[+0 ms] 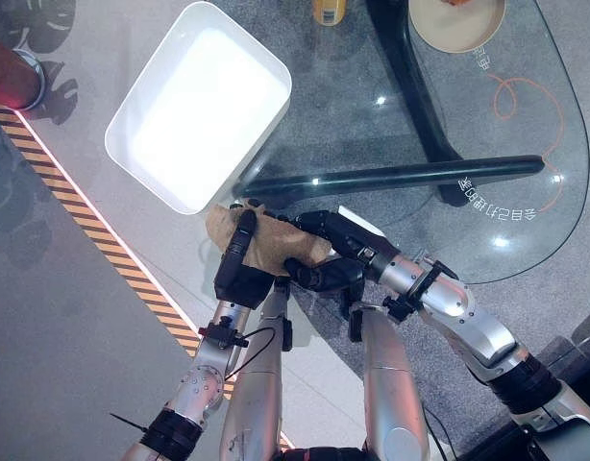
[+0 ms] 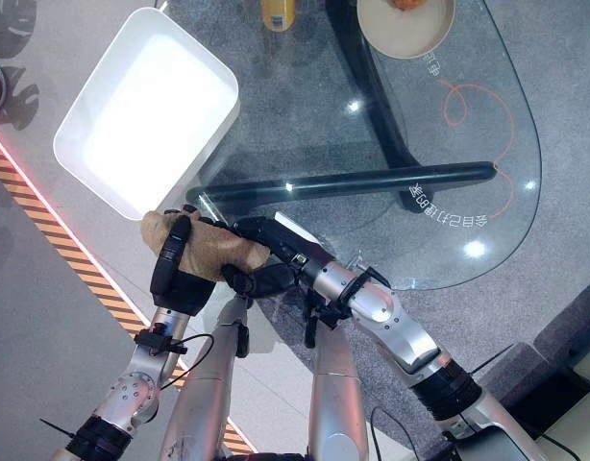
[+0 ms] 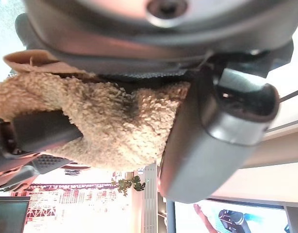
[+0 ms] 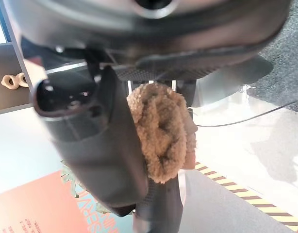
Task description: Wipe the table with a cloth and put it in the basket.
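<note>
Left eye view: we are clutching the cloth (image 1: 266, 245) with both hands, left hand (image 1: 239, 269) and right hand (image 1: 324, 254) curled round it, just off the glass table (image 1: 526, 125) beside the basket (image 1: 132, 115). We should be lifting it over the rim together.

Tan fuzzy cloth (image 3: 115, 126), left hand (image 3: 212, 131) thumb seemingly pressed against it

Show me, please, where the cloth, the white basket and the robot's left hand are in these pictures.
cloth (image 1: 276, 242): left eye view, on its bare middle between the two hands.
white basket (image 1: 198, 104): left eye view, on its bare inner floor.
left hand (image 1: 239, 272): left eye view, on the back of the hand, fingers curled on the cloth.
</note>
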Robot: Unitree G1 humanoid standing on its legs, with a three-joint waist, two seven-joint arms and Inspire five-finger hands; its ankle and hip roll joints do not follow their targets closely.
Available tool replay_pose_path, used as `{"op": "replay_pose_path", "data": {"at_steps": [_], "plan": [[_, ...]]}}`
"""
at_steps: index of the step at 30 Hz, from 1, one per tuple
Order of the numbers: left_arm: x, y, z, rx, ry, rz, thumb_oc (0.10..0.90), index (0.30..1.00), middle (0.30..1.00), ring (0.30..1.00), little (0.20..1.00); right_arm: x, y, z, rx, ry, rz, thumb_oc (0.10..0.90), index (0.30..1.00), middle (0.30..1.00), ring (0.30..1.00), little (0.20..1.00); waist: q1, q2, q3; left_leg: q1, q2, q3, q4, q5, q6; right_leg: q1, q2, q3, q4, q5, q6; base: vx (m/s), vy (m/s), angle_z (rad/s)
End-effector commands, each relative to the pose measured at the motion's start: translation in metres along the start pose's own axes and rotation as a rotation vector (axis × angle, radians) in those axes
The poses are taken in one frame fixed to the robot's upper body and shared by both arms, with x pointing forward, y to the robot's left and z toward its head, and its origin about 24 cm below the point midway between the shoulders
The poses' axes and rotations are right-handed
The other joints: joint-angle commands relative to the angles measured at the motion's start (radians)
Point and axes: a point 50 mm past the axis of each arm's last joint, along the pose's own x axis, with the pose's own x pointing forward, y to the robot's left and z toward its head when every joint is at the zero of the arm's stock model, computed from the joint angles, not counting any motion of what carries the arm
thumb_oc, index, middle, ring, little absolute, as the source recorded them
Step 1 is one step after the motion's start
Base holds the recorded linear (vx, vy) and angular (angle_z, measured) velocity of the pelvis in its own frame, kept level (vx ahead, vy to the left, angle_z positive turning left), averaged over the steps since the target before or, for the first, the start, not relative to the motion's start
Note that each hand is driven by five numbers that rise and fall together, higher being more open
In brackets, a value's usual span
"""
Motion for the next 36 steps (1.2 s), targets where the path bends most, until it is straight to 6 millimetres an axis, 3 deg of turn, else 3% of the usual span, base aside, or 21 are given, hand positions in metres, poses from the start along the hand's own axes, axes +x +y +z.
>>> {"op": "replay_pose_path", "data": {"at_steps": [1, 14, 15, 36], "plan": [[0.031, -0.068, -0.001, -0.075, -0.027, -0.455, 0.1, 0.3, 0.3, 0.3, 0.2, 0.001, 0.028, 0.021, -0.006, -0.131, 0.17, 0.1, 0.3, 0.3, 0.3, 0.2, 0.011, -0.043, -0.025, -0.012, -0.076, 0.038, 0.161, -0.116, 0.072, 0.067, 0.085, 0.04, -0.303, 0.213, 0.003, 0.0, 0.0, 0.0], [0.032, -0.067, -0.002, -0.069, -0.033, -0.447, 0.1, 0.3, 0.3, 0.3, 0.2, 0.001, 0.019, 0.028, -0.012, -0.194, 0.043, 0.1, 0.3, 0.3, 0.3, 0.2, 0.008, -0.045, -0.025, -0.01, -0.075, 0.039, 0.161, -0.12, 0.076, 0.065, 0.088, 0.042, -0.299, 0.214, 0.005, 0.0, 0.0, 0.0], [0.031, -0.067, -0.001, -0.067, -0.036, -0.445, 0.1, 0.3, 0.3, 0.3, 0.2, 0.0, 0.015, 0.029, -0.026, -0.209, 0.021, 0.8, 0.9, 0.9, 0.9, 0.9, 0.006, -0.046, -0.025, -0.008, -0.075, 0.04, 0.16, -0.121, 0.076, 0.066, 0.09, 0.043, -0.299, 0.214, 0.006, 0.0, 0.0, 0.0], [0.024, -0.063, 0.005, -0.03, -0.068, -0.431, 0.1, 0.3, 0.3, 0.3, 0.2, -0.031, -0.017, 0.054, -0.01, -0.432, -0.304, 0.8, 0.9, 0.9, 0.9, 0.9, -0.016, -0.057, -0.025, -0.001, -0.064, 0.051, 0.158, -0.135, 0.082, 0.067, 0.099, 0.053, -0.296, 0.214, 0.013, 0.0, 0.0, 0.0]]}}
